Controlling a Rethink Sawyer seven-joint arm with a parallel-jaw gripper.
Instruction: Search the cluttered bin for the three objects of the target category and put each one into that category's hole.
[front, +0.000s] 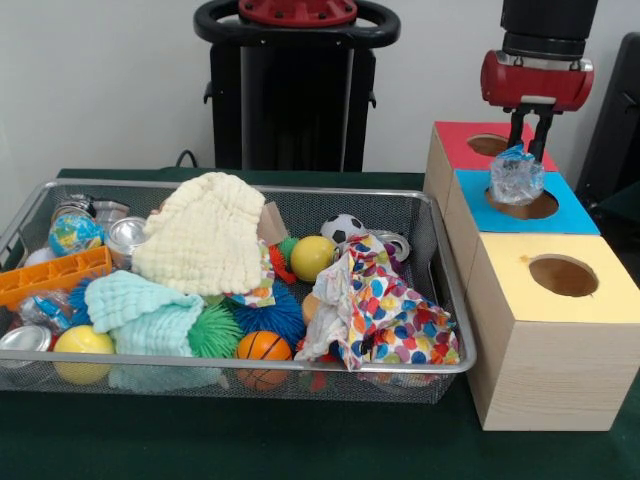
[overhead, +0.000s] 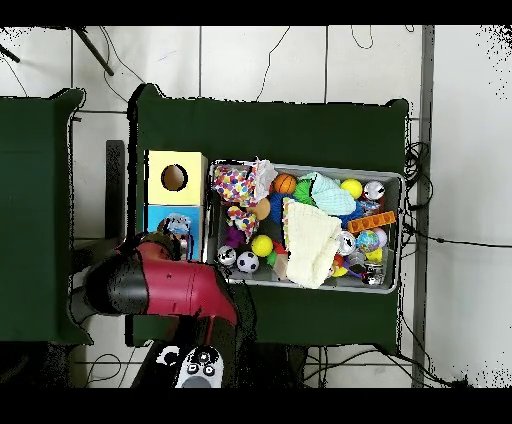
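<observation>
crinkled clear plastic, a balled-up wrapper or bag (front: 517, 178), hangs clamped between the two dark fingers (front: 515, 128) of the end effector (front: 528, 140), right over the round hole of the blue-topped box (front: 570, 214). the lump sits at the hole's rim, partly over the opening, so it looks held there to be let go straight down rather than pushed in. by my reading this is the drop step for one target object, and the blue hole is the category's own.

three boxes stand in a row beside the wire bin (front: 445, 275): the red-topped box (front: 455, 140) farthest back, blue between, and the yellow-topped box (front: 600, 285) nearest the camera, each with its hole facing up so things can fall in from above. the overhead view shows the red arm (overhead: 165, 285) reaching across to that row, covering the red box and part of the blue one.

inside the bin the clutter is heaped and overlapping: a cream cloth (front: 205, 235) draped on top, a mint cloth (front: 140, 315), a spotted cloth (front: 385, 315), a yellow ball (front: 311, 257), a small basketball (front: 264, 347), a soccer ball (front: 343, 228), a globe ball (front: 75, 233), an orange tray (front: 50, 277) and a few metal cans (front: 127, 238) along the back left. the cloths likely hide more, but another clear plastic piece lies in plain view at the left. all of it rests on a dark green surface (front: 250, 440).
</observation>
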